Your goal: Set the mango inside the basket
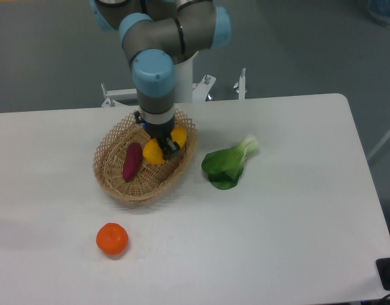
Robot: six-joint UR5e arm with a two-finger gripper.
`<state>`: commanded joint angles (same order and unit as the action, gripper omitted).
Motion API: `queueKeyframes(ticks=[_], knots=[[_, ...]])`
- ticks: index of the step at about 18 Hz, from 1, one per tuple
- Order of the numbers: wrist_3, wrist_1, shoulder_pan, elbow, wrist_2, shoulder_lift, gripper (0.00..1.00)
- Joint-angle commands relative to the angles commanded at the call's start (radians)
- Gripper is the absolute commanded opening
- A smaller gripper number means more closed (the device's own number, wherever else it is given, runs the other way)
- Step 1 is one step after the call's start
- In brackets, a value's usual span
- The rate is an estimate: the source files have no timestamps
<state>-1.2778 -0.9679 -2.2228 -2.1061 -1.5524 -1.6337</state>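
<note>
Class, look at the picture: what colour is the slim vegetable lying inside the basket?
Purple-red. The vegetable shows clearly in the fixed camera view, beside the mango.

arm: reaching down | tool: pointing down, closed on load

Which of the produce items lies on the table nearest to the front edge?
The round orange tangerine. It sits alone in front of the basket, while the green leafy vegetable lies further back, right of the basket.

Purple-red vegetable, tangerine, leafy green, white table
</note>
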Motion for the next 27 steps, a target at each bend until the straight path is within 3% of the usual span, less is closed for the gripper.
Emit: queueKeyframes(ticks=[10,17,22,25,27], knots=[[0.009,0.002,0.052,-0.055,-0.003,0.04,0.62],[0.02,0.008,0.058,-0.058,0.005,0.049,1.0],[0.02,0.017,0.052,-0.052,0.052,0.066,1.0],[0.02,0.081,0.022,-0.043,0.058,0.06,1.0],[0.009,0.084,-0.02,-0.012,0.055,0.051,1.0]])
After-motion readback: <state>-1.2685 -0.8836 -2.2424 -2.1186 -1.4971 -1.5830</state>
